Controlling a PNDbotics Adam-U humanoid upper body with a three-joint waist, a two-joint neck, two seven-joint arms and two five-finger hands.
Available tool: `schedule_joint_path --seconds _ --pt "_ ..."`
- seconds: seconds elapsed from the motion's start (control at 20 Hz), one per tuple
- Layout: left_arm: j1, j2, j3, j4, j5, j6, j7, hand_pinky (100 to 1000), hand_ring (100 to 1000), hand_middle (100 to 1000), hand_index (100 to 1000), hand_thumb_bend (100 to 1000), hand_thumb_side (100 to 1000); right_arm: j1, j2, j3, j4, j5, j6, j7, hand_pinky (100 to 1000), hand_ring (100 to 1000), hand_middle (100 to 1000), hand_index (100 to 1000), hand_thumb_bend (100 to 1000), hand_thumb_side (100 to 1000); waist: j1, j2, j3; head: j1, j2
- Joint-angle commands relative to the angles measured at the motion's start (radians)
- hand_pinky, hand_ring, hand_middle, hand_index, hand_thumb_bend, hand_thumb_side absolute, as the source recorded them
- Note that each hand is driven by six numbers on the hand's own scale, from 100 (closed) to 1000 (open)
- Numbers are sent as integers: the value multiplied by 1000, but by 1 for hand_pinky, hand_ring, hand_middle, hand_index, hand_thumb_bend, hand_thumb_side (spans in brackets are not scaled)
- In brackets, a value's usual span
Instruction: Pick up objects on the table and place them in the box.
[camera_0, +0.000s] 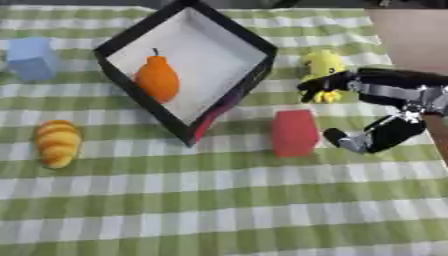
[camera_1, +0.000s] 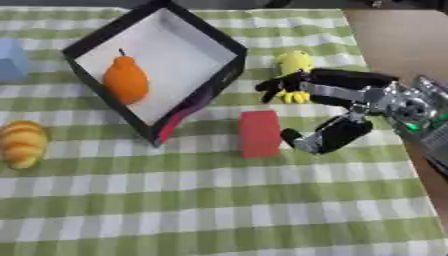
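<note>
right hand (camera_1: 346, 107) reaches in sideways, fingers spread, seemingly brushing the yellow toy (camera_1: 294, 65), thumb near red block (camera_1: 260, 133).

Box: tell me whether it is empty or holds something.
Not empty. The box holds one orange pear-shaped thing on its white floor; the rest of the floor is bare.

Green-and-white checked cloth (camera_0: 219, 210), black white-lined box (camera_0: 131, 37), orange pear (camera_0: 157, 80), red block (camera_0: 294, 133), yellow toy (camera_0: 322, 62).
</note>
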Motion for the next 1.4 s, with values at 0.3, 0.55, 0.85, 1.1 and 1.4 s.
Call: schedule_joint_path --seconds 0.3,0.55,0.85,1.1,1.4 --pt "-11 16 1 -20 4 -1 -3 696 703 733 712 397 616 -20 -10 -3 -15 11 24 9 963 1000 843 1000 312 267 0 -18 3 -2 -5" --pt "-11 17 2 -21 5 -2 -1 696 703 732 712 397 616 -30 -4 0 -14 5 49 0 963 1000 842 1000 284 329 -2 -18 5 -3 -5" --pt "-13 16 2 -22 3 -4 1 696 702 732 712 396 615 -43 9 4 0 1 68 -2 962 1000 843 1000 257 348 -4 -20 8 -5 -7" --pt "-13 16 2 -22 3 -3 0 697 702 732 712 395 614 -49 19 6 22 2 59 8 962 1000 844 1000 257 359 -5 -18 10 -5 -8" --pt "-15 16 2 -23 4 -4 0 697 702 732 712 396 615 -55 26 11 53 12 44 21 964 1000 847 1000 265 368 -6 -16 11 -7 -10"
